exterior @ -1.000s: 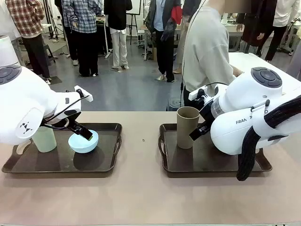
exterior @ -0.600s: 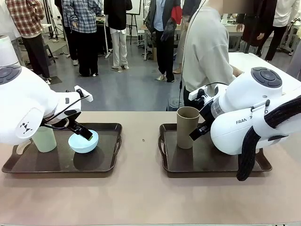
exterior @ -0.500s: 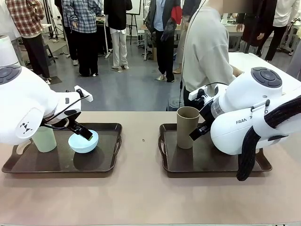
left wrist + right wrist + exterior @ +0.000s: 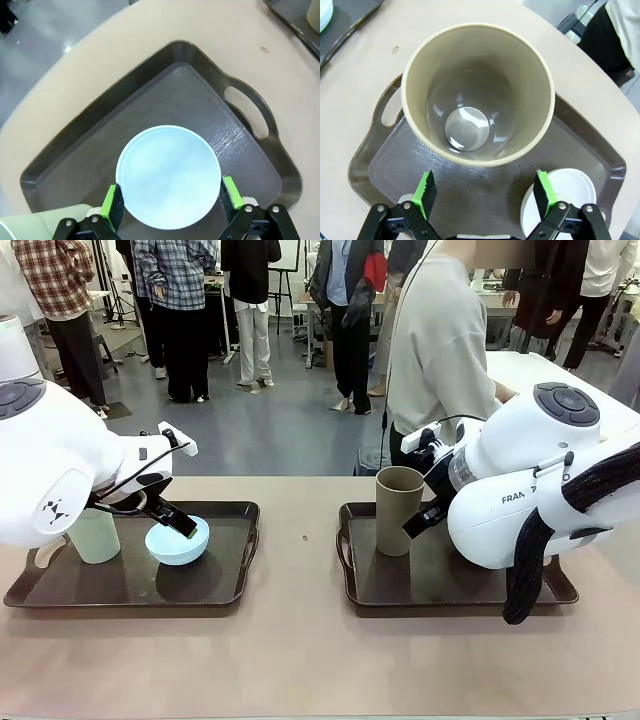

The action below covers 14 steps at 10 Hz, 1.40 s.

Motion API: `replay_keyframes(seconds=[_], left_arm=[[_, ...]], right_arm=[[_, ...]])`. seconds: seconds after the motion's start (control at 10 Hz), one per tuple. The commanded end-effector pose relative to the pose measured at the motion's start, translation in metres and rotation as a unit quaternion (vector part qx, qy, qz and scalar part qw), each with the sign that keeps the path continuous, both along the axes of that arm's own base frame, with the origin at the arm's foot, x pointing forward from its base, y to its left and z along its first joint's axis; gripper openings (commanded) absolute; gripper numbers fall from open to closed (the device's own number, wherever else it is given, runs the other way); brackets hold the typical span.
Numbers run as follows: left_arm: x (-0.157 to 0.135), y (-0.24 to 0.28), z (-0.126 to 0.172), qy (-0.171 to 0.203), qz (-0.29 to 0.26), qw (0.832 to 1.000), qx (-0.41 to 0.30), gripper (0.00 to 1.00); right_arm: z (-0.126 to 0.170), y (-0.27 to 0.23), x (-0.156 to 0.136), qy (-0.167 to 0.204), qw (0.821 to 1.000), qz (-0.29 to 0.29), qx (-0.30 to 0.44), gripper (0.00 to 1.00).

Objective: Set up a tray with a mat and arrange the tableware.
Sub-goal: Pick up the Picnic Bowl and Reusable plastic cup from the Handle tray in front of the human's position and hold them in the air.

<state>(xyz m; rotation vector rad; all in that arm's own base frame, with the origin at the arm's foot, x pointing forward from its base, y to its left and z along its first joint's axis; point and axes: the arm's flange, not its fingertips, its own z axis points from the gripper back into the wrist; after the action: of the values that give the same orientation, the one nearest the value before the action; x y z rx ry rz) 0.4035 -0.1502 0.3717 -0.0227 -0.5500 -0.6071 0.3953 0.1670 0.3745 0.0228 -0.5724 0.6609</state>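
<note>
Brown cup [image 4: 477, 95] stands near the white bowl [image 4: 565, 197] (sharing one tray [image 4: 587, 145]).

Left arm [image 4: 50, 465] first: a glossy white, bulbous shell with a round grey joint cap [image 4: 14, 398], a small black logo mark [image 4: 52, 508] and a thin black cable [image 4: 135, 480] along its wrist. Right arm [image 4: 520, 490] now: same white casing, a matching grey disc [image 4: 566, 403], black "FRAN" lettering [image 4: 512, 497] and a thick black braided hose [image 4: 528, 565]. Left gripper [image 4: 171, 199] has black linkages, silver screws [image 4: 94, 218] and bright green pads [image 4: 112, 206]. Right gripper [image 4: 484, 187] is the same black build with green finger pads [image 4: 426, 189].
</note>
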Motion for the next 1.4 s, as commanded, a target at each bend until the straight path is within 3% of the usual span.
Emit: replay_keyframes(seconds=[0.0, 0.3, 0.4, 0.5, 0.6, 0.8, 1.0, 1.2, 1.3], left_arm=[[0.000, 0.000, 0.000, 0.000, 0.000, 1.000, 0.000, 1.00], [0.000, 0.000, 0.000, 0.000, 0.000, 1.000, 0.000, 1.00], [0.000, 0.000, 0.000, 0.000, 0.000, 1.000, 0.000, 1.00], [-0.026, 0.003, 0.001, 0.008, -0.005, 1.000, 0.014, 1.00], [-0.045, 0.011, 0.007, 0.013, 0.024, 0.999, 0.018, 1.00], [-0.097, 0.033, 0.020, 0.063, 0.016, 0.998, 0.012, 1.00], [-0.154, 0.059, 0.030, 0.099, 0.003, 0.995, 0.002, 1.00], [-0.189, 0.072, 0.026, 0.130, -0.019, 0.991, -0.018, 1.00], [-0.195, 0.077, 0.026, 0.151, -0.023, 0.988, -0.022, 1.00]], right_arm=[[0.000, 0.000, 0.000, 0.000, 1.000, 0.000, 0.000, 1.00], [0.000, 0.000, 0.000, 0.000, 1.000, 0.000, 0.000, 1.00], [0.011, 0.000, -0.018, 0.002, 0.999, 0.002, -0.032, 1.00], [0.023, -0.006, -0.042, 0.023, 0.999, 0.011, -0.028, 1.00], [0.038, -0.017, -0.066, 0.027, 0.999, 0.010, -0.021, 1.00], [0.052, -0.043, -0.138, 0.065, 0.997, 0.016, -0.041, 1.00], [0.040, -0.082, -0.197, 0.116, 0.992, -0.014, -0.051, 1.00], [-0.009, -0.112, -0.211, 0.213, 0.975, -0.050, -0.036, 1.00], [-0.023, -0.115, -0.210, 0.238, 0.970, -0.052, -0.025, 1.00]])
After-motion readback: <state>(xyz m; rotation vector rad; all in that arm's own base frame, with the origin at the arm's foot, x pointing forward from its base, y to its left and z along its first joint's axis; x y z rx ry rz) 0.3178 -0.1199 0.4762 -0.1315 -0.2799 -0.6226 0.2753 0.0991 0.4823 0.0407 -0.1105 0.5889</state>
